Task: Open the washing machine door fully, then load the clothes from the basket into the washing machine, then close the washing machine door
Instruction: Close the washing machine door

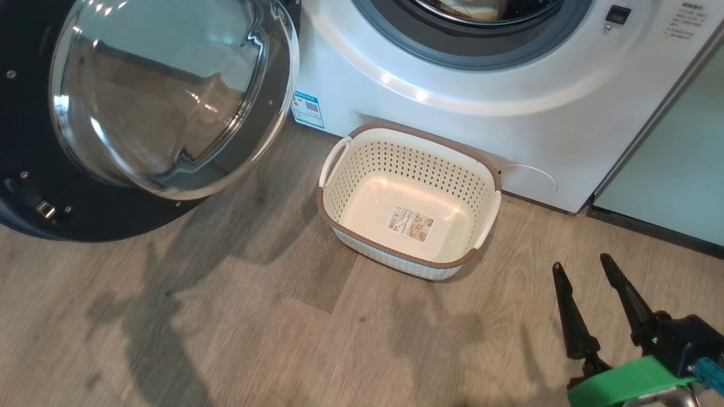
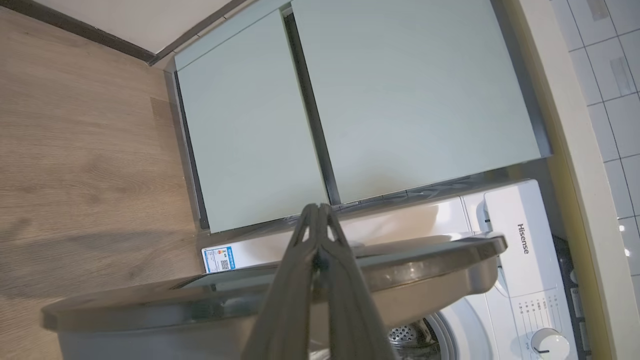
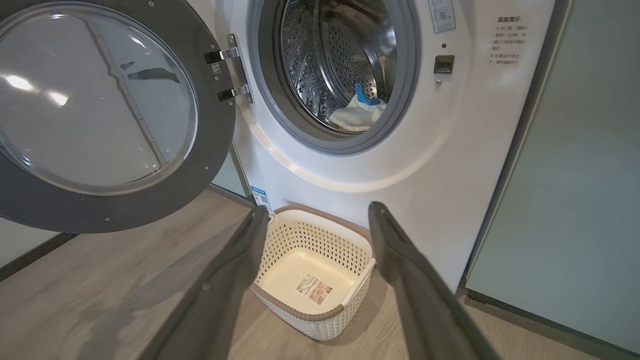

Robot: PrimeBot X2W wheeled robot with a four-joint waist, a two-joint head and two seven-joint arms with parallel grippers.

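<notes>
The washing machine [image 1: 452, 113] stands with its round black door [image 1: 169, 96] swung wide to the left. Pale clothes with a blue piece [image 3: 357, 112] lie inside the steel drum. On the floor in front of the washer sits the cream basket [image 1: 418, 167], with nothing in it but its bottom label. My right gripper [image 1: 581, 264] hovers open and empty at the lower right, short of the basket. In the right wrist view the right gripper [image 3: 318, 207] frames the basket [image 3: 320, 240]. My left gripper [image 2: 317, 207] is shut on nothing, above the door's edge [image 2: 425, 260].
Pale green cabinet doors [image 2: 350, 100] flank the washer [image 2: 520, 250], and another cabinet [image 1: 679, 169] stands to its right. Wood-look floor [image 1: 254, 316] stretches before the basket. A cream worktop edge [image 2: 565, 125] and white wall tiles run above the machine.
</notes>
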